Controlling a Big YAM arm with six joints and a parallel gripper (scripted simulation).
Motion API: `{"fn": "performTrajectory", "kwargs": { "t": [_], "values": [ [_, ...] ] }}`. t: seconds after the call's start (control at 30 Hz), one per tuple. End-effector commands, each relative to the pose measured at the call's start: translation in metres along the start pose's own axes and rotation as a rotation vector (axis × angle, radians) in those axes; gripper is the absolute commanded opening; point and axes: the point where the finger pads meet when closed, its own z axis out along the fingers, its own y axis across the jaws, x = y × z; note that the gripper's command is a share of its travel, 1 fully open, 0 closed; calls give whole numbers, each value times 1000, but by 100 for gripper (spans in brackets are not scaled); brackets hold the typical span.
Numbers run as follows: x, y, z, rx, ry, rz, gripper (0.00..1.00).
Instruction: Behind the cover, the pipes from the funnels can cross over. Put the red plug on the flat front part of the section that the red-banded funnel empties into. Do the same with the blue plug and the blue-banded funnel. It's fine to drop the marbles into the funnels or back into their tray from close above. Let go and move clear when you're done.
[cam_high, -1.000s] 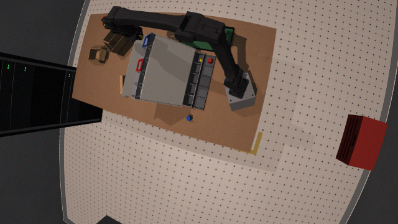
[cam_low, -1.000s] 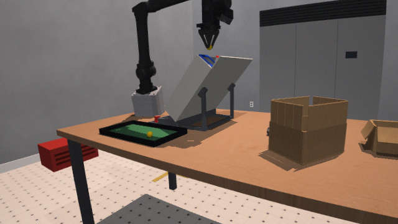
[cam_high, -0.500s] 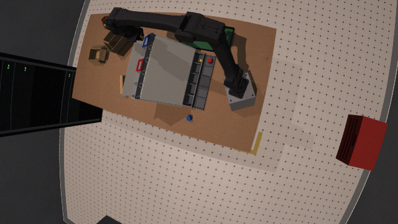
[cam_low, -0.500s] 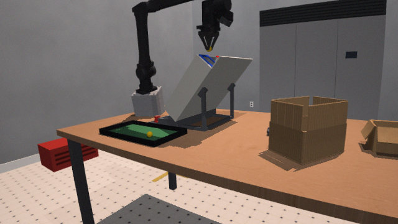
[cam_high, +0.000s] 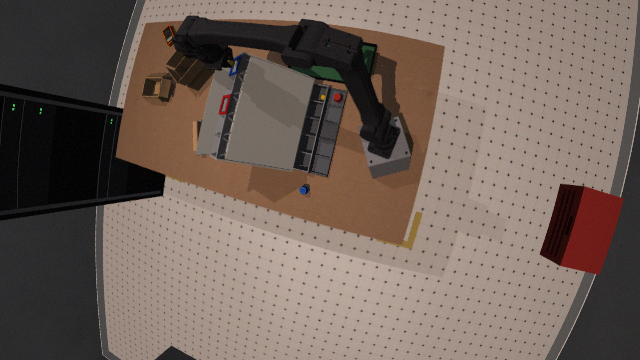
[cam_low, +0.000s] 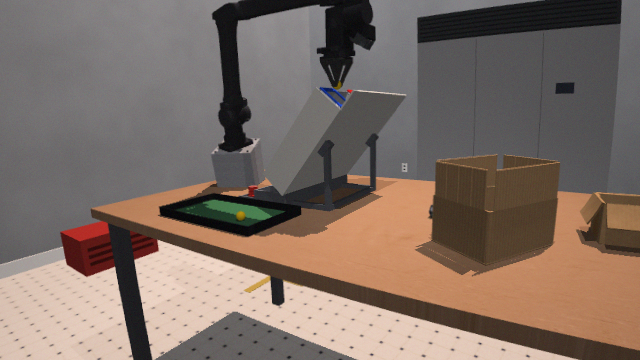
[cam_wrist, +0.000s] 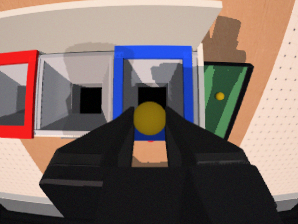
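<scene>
My gripper (cam_high: 230, 63) (cam_low: 338, 84) (cam_wrist: 149, 113) is shut on a yellow marble (cam_wrist: 149, 118). It is just above the blue-banded funnel (cam_high: 231, 73) (cam_wrist: 152, 52), at the end of the funnel row. The red-banded funnel (cam_high: 221, 105) (cam_wrist: 31, 95) is two places along, with an unbanded one between. The red plug (cam_high: 337, 97) (cam_low: 253, 191) stands on the flat front part of the end section nearest the green tray (cam_low: 247, 231). Another yellow marble (cam_high: 323, 97) lies in that section, behind the plug. One more marble (cam_low: 241, 216) (cam_wrist: 220, 96) lies in the tray. The blue plug (cam_high: 304, 190) stands on the table beside the device.
The sloping grey cover (cam_high: 270, 115) (cam_low: 300, 135) hides the pipes. An open cardboard box (cam_low: 495, 215) stands near the funnel end, with a smaller box (cam_high: 157, 87) beyond it. An orange and black object (cam_high: 169, 36) lies at the table's far corner.
</scene>
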Motion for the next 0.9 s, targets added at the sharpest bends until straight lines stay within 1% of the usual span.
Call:
{"fn": "performTrajectory", "kwargs": {
  "t": [0.0, 0.77, 0.8, 0.87],
  "values": [
    [-11, -11, -16, 8, -55, 11, 0],
    [-11, -11, -16, 8, -55, 12, 0],
    [-11, -11, -16, 8, -55, 12, 56],
    [-11, -11, -16, 8, -55, 12, 56]
  ]
}}
